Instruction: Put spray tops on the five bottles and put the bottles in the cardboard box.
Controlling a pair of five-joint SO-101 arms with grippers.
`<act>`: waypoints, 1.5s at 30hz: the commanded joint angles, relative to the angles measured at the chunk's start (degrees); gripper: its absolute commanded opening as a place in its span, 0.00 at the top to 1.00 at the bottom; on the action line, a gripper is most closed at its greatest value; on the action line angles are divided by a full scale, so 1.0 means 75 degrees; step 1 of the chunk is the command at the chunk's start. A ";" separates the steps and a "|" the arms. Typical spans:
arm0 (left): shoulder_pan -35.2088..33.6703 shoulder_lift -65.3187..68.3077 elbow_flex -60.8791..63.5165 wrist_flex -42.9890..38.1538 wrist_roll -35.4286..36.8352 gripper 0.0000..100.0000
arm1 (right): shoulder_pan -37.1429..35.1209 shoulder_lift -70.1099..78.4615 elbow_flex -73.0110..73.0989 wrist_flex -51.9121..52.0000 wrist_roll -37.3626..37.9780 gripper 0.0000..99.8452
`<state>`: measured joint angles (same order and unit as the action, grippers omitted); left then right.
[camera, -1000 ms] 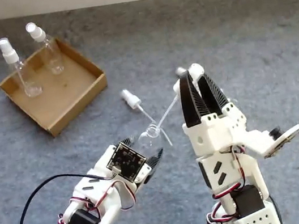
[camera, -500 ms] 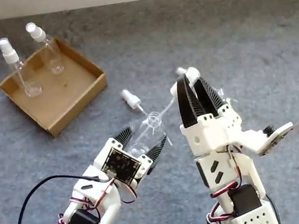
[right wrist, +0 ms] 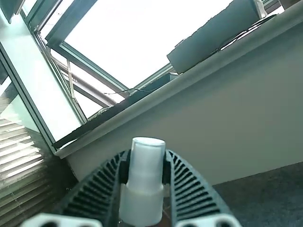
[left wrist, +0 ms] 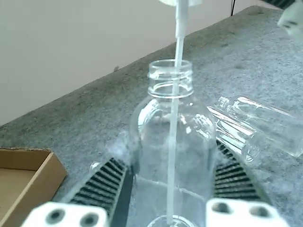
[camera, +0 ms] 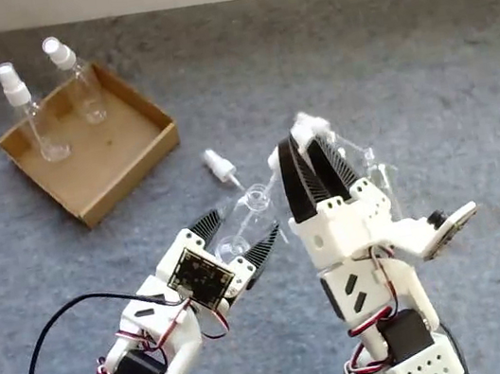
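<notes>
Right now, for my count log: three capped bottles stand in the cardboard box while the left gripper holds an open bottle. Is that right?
Not quite. The high view shows two capped bottles standing in the cardboard box, not three. The rest holds: the left gripper does hold an open bottle.

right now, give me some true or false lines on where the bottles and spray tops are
1. The cardboard box holds two capped bottles. True.
2. The left gripper is empty. False: it is shut on an upright clear bottle.
3. The right gripper grips a spray top. True.
4. Every spray top sits on a bottle or in a gripper. False: a loose spray top lies on the carpet between the box and the grippers.
</notes>
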<state>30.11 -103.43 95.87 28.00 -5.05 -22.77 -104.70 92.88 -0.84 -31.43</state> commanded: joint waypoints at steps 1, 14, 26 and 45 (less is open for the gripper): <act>-0.0076 -0.0111 0.0170 -0.0270 -0.0047 0.95 | -0.0158 -0.0064 -0.0111 -0.0205 0.0047 0.99; -0.0123 -0.0111 0.0170 -0.0293 -0.0047 0.95 | -0.1764 -0.0064 -0.0041 -0.0205 0.2204 0.99; -0.0135 -0.0111 0.0170 -0.0305 -0.0070 0.95 | -0.1776 -0.0076 -0.0240 0.1741 0.2192 0.98; -0.0147 -0.0111 0.0170 -0.0316 -0.0059 0.95 | -0.1729 -0.0088 -0.0240 0.2151 0.2204 0.98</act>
<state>29.49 -103.25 95.96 27.65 -5.14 -35.08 -105.32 92.62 11.56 -15.60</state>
